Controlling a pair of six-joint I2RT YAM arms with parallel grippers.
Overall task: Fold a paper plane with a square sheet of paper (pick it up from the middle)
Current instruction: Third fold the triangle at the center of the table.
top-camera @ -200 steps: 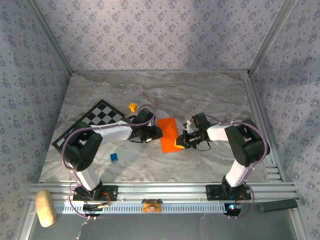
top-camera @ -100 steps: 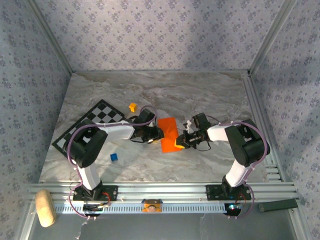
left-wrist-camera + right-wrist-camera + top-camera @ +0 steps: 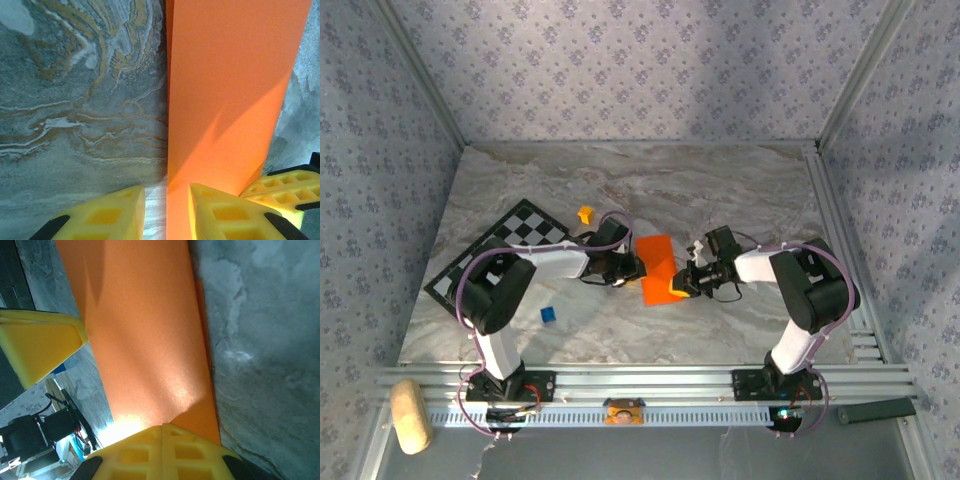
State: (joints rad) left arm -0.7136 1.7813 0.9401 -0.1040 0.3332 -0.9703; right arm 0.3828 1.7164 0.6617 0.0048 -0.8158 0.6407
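You are looking at the paper (image 3: pixel 657 266) lying flat near the middle of the table (image 3: pixel 740 190), folded into a long orange rectangle, with both arms reaching in from either side of it. Your left gripper (image 3: pixel 636 268) is sitting at the paper's left long edge. In the left wrist view its jaws are standing a narrow gap apart and that edge is running up through the gap, one yellow finger (image 3: pixel 225 215) over the orange and the other over bare marble. It is holding nothing that you can see.

Your right gripper (image 3: pixel 676 287) is meeting the paper at its near right corner. In the right wrist view its fingers (image 3: pixel 162 452) are pressed together with no gap, tips at the paper's surface. You cannot tell whether they are pinching a layer or only resting on it.

Off to the left a checkered board (image 3: pixel 510 245) is lying, with a yellow cube (image 3: pixel 585 214) beyond it and a blue cube (image 3: pixel 549 314) nearer you.
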